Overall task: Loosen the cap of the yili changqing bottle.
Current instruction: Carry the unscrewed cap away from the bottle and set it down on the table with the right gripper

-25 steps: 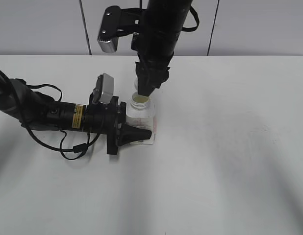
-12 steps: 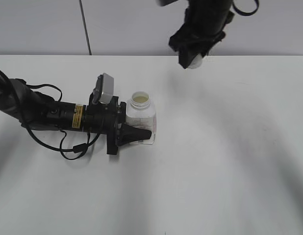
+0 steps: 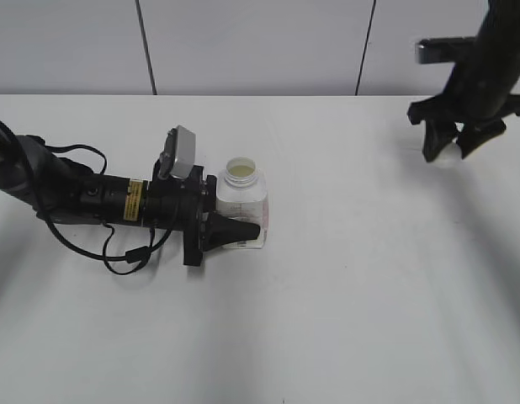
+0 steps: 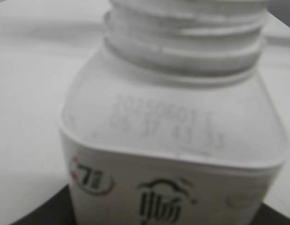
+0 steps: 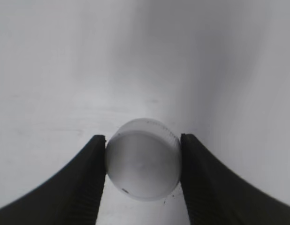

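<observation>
Right gripper (image 5: 143,178) pinches the small round white ribbed plastic cap (image 5: 143,165) by its rim; left gripper (image 3: 222,225) clamps the light, slippery squarish white plastic bottle (image 3: 241,202) at its body.

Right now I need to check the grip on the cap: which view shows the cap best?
The right wrist view: the cap fills the middle, clamped between the right gripper's two fingers. The exterior view shows only a small white sliver of it under that gripper. The left wrist view shows only the bottle, not the cap.
</observation>
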